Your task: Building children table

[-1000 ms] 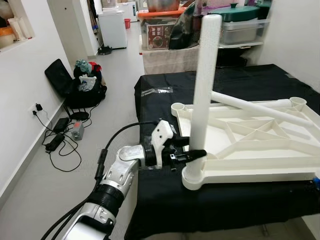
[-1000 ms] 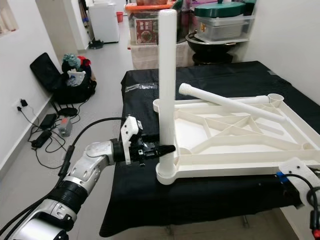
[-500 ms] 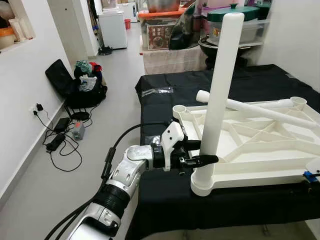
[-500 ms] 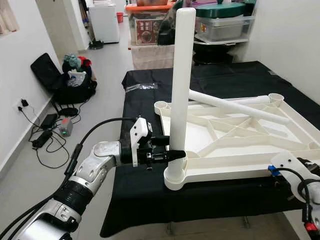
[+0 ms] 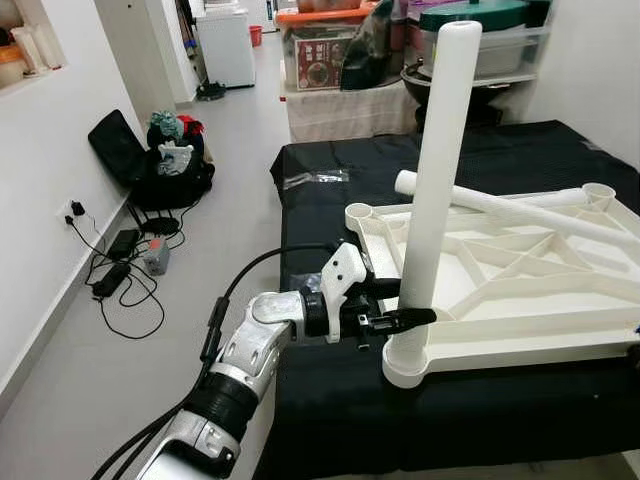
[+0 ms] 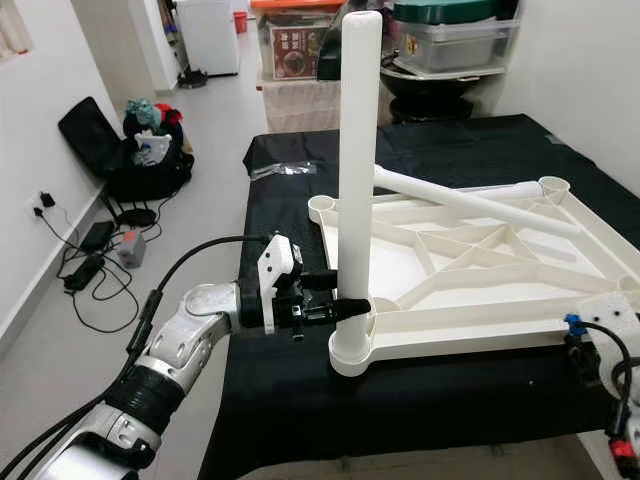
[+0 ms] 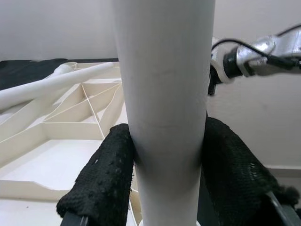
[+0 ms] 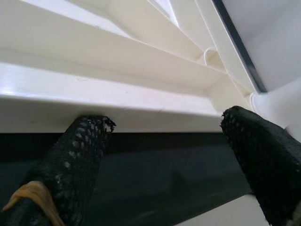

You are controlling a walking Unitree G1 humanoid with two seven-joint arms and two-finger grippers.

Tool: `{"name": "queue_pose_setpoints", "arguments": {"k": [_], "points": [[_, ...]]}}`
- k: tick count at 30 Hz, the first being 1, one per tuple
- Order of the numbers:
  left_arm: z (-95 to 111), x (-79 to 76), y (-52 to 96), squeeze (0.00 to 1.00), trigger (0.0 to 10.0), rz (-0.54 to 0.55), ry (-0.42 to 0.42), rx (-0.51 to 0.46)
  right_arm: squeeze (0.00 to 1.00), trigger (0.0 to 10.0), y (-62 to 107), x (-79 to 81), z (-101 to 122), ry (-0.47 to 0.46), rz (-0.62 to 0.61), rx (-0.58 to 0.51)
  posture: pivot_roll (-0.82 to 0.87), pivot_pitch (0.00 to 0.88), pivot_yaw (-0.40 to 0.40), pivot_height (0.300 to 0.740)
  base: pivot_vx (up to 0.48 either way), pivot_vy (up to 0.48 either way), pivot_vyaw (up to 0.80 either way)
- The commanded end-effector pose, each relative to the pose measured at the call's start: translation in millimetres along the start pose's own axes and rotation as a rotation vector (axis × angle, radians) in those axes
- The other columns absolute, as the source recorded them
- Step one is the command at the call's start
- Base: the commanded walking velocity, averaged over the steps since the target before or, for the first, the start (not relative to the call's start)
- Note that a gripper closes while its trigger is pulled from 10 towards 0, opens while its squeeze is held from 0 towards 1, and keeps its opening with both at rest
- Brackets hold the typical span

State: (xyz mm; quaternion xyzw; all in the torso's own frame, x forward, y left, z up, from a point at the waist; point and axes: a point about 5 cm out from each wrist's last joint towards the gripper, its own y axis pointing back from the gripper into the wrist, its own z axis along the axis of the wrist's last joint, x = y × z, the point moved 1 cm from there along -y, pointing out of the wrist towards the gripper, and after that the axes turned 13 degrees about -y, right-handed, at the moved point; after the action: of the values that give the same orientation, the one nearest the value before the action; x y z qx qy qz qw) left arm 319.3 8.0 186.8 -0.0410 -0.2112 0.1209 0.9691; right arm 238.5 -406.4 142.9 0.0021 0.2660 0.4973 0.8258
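A white children's table top (image 5: 520, 345) lies upside down on a black-covered table. One white leg (image 5: 437, 180) stands upright in its near left corner socket (image 5: 405, 365). My left gripper (image 5: 408, 312) is shut on this leg just above the socket. In the left wrist view the black pads (image 7: 101, 179) press both sides of the leg (image 7: 162, 70). A second white leg (image 5: 500, 203) lies loose across the top's far side. My right gripper (image 8: 164, 122) is open at the near right rim (image 8: 108, 101), both fingers on the outer side, and its wrist (image 6: 605, 315) shows there.
A clear plastic packet (image 5: 315, 180) lies on the black cloth (image 5: 330, 400) at the far left. On the floor to the left are a black bag (image 5: 160, 175) and cables with adapters (image 5: 120, 270). Storage boxes and shelves (image 5: 330, 50) stand behind the table.
The whole view has shifted since a second ago. My left gripper keeps its hold on the upright leg. My right wrist has edged rightward along the near rim.
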Motion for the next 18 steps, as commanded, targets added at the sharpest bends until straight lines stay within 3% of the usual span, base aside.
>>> {"name": "queue_pose_setpoints", "arguments": {"k": [1,8,10,11,12,13,14,18], "points": [[3,0.0,0.9,0.0,10.0,0.007,0.001,-0.016,0.0,10.0,1.1,2.5,3,-0.029,-0.004,-0.022,-0.09,0.0,0.032,0.74,0.0,0.0,0.0],[6,-2.2,-4.9,0.0,10.0,-0.005,0.003,-0.03,0.0,10.0,-4.6,-0.6,4,-0.123,-0.105,-0.018,-0.09,0.0,0.035,0.74,0.0,0.0,0.0],[6,-3.5,-4.8,0.0,10.0,-0.002,0.006,-0.032,0.0,10.0,-7.3,-3.1,3,-0.209,-0.182,-0.009,-0.09,0.0,0.032,0.74,0.0,0.0,0.0],[6,-3.5,-4.8,0.0,10.0,-0.002,0.006,-0.032,0.0,10.0,-7.3,-3.1,3,-0.209,-0.182,-0.009,-0.09,0.0,0.032,0.74,0.0,0.0,0.0],[7,-3.6,-4.2,0.0,10.0,0.0,0.007,-0.033,0.0,10.0,-8.0,-3.7,1,-0.267,-0.216,0.0,-0.09,0.0,0.032,0.74,0.0,0.0,0.0],[7,-3.6,-4.2,0.0,10.0,0.0,0.007,-0.033,0.0,10.0,-8.0,-3.7,1,-0.267,-0.216,0.0,-0.09,0.0,0.032,0.74,0.0,0.0,0.0],[7,-3.5,-2.9,0.0,10.0,0.006,0.01,-0.035,0.0,10.0,-10.3,0.0,-4,-0.414,-0.265,0.025,-0.09,0.0,0.032,0.74,0.0,0.0,0.0],[10,-3.3,-2.8,0.0,10.0,0.01,0.011,-0.042,0.0,10.0,-14.1,12.3,-11,-0.517,-0.289,0.06,-0.08,0.0,0.028,0.74,0.0,0.0,0.0]]}}
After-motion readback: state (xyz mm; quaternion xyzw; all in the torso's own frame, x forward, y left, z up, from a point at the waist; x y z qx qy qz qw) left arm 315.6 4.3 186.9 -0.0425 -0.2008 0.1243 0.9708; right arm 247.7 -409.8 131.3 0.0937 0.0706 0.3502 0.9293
